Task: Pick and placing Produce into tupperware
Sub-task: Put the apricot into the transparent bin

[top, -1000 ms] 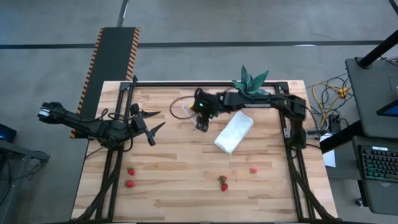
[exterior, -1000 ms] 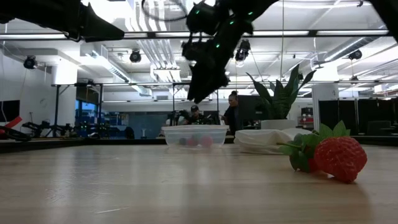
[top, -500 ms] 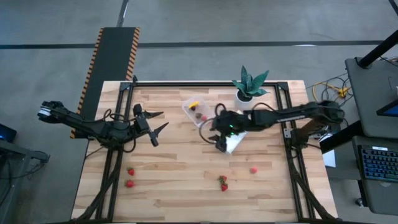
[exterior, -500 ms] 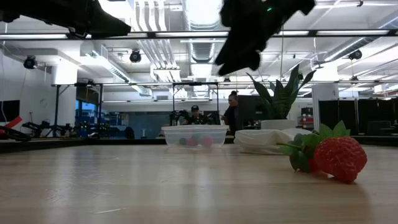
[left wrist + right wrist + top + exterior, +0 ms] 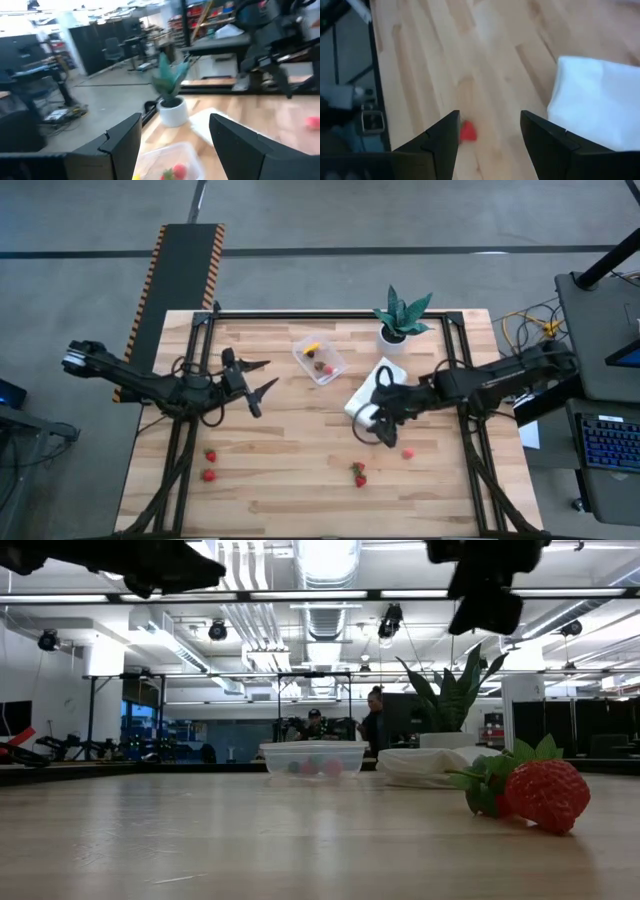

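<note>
The clear tupperware (image 5: 320, 360) stands at the table's far middle with a yellow piece and red pieces of produce inside. Loose red produce lies near the front: two strawberries (image 5: 209, 465) at the left, a pair (image 5: 359, 474) in the middle, and one (image 5: 407, 453) at the right. My right gripper (image 5: 385, 435) hovers open above the table just off the white cloth's near end, slanting down; its wrist view shows that strawberry (image 5: 467, 131) ahead of its fingers. My left gripper (image 5: 258, 378) hangs open and level, left of the tupperware (image 5: 170, 159), well above the table.
A folded white cloth (image 5: 375, 392) lies right of the tupperware, under my right arm. A potted green plant (image 5: 400, 318) stands at the far edge. In the low view one strawberry (image 5: 535, 792) lies close to the camera. People stand in the room beyond the table.
My right gripper has swung from over the tupperware toward the table's near right, across the white cloth, rolling as it went. The tupperware, covered by it before, now shows. My left gripper has edged a little toward the tupperware. Both stay open.
</note>
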Tool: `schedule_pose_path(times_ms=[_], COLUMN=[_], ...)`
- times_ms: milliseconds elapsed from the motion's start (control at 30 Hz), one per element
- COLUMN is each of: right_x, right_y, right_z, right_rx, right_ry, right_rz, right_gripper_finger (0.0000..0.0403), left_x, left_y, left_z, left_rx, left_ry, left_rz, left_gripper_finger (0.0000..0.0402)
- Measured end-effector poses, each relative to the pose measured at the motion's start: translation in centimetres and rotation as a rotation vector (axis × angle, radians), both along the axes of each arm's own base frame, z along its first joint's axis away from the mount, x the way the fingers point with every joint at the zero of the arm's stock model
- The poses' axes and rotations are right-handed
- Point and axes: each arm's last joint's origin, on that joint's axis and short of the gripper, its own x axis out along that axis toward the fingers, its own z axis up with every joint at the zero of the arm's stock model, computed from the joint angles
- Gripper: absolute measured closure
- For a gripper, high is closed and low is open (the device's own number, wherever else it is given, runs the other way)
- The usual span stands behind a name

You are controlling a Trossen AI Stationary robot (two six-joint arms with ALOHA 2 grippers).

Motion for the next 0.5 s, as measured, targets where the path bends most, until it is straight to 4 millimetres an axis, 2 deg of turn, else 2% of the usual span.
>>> schedule_pose_path(times_ms=[167,500], right_x=[-1.5,-3.6], right_y=[1.6,2.8], right_z=[-0.3,-1.3], right_rx=[-0.099,-0.306], right_ry=[-0.013,-0.073], right_rz=[0.042,0.073], right_gripper_finger=[0.0202,0.0202], left_x=[1.9,7.7], left_y=[-0.9,-3.3], left_z=[0.2,-0.3], left_rx=[-0.060,-0.073], left_ry=[0.004,0.139], left_rz=[-0.142,-0.395], left_gripper_finger=[0.0182,0.0182])
